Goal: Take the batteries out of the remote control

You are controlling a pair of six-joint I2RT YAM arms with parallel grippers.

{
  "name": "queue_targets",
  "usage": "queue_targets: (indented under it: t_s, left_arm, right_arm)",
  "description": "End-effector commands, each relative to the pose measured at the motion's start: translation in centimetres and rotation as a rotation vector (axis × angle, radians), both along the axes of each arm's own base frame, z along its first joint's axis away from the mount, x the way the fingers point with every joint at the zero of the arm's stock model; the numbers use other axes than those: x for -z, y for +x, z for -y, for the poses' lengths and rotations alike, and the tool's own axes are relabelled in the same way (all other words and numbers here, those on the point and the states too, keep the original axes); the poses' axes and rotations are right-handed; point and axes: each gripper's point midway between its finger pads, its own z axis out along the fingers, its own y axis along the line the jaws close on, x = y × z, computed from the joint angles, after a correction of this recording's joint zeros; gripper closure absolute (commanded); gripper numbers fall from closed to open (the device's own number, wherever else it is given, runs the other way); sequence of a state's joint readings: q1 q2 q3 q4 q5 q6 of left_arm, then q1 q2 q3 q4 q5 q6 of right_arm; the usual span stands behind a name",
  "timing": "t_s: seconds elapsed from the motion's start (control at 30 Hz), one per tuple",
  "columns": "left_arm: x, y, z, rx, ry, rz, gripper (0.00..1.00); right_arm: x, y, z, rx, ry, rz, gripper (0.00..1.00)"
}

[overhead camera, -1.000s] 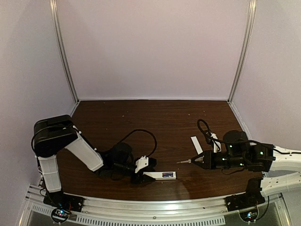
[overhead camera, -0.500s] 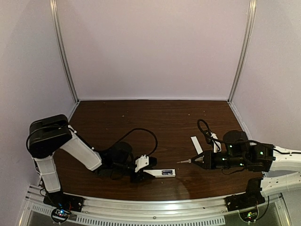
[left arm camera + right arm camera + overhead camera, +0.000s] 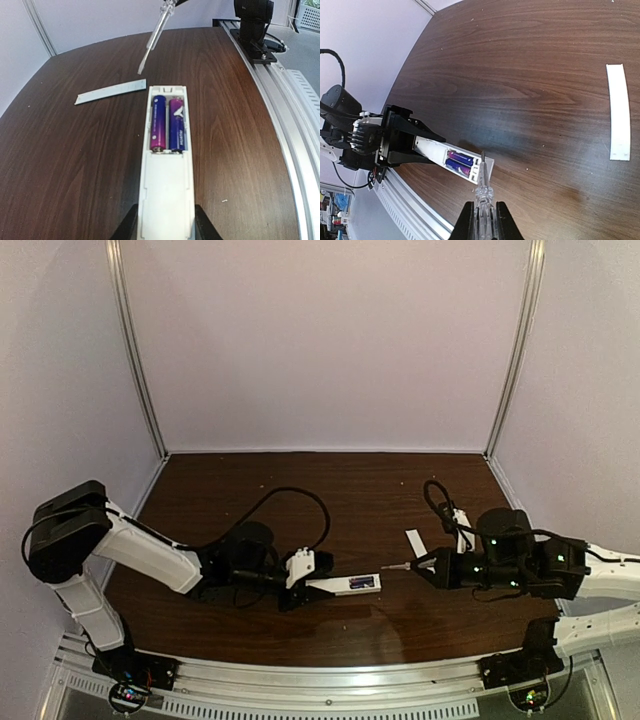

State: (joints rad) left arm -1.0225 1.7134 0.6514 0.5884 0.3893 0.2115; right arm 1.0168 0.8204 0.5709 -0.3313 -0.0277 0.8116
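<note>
The left gripper point(image 3: 165, 226) pinches the near end of the remote control point(image 3: 165, 187), whose long axis runs rightward toward the other arm. The 2 batteries point(image 3: 169, 125) lie side by side in the open recess near the far end, parallel to that axis. Just right of that end, the screwdriver point(image 3: 482, 182) tip hovers, not touching. The right gripper point(image 3: 483, 218) is clamped on the screwdriver's handle. The right arm is nearer, so prying likely means moving the tip left into the recess. The cover strip point(image 3: 111, 92) lies apart on the tabletop point(image 3: 60, 165).
</note>
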Motion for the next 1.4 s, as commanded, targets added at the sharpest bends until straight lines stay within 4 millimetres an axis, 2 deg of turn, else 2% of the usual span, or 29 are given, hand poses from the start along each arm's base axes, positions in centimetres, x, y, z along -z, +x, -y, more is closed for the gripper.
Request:
queue_targets:
  t_s: [0.0,0.13,0.27,0.4,0.5,0.87,1.23,1.37]
  left_arm:
    - [-4.1,0.9,0.7,-0.042,-0.101,0.044,1.00]
    - [-5.9,3.2,-0.6,-0.212,-0.158,0.085,1.00]
    - [-6.0,5.1,-2.1,-0.363,-0.176,0.089,1.00]
    - [-6.1,5.0,-2.3,-0.361,-0.204,0.097,1.00]
    - [-5.3,5.4,-1.9,-0.366,-0.175,0.113,1.00]
    - [-4.6,3.7,-0.6,-0.218,-0.157,0.138,1.00]
    - [-2.6,5.4,0.3,-0.268,-0.104,0.101,1.00]
    - [-2.6,5.2,-0.2,-0.270,-0.120,0.110,1.00]
  right_arm:
    - [-2.2,1.4,1.3,0.068,-0.032,0.098,1.00]
    - [-3.0,2.1,1.8,0.100,-0.053,0.151,1.00]
    - [-3.4,2.7,2.1,0.110,-0.088,0.191,1.00]
    - [-3.1,3.0,2.6,0.119,-0.125,0.217,1.00]
    - [-3.1,3.0,2.8,0.112,-0.126,0.249,1.00]
    - [-4.0,2.6,2.4,0.069,-0.077,0.303,1.00]
    - [-5.2,2.1,1.0,0.006,-0.058,0.282,1.00]
    - [-5.2,2.3,0.6,0.008,-0.074,0.252,1.00]
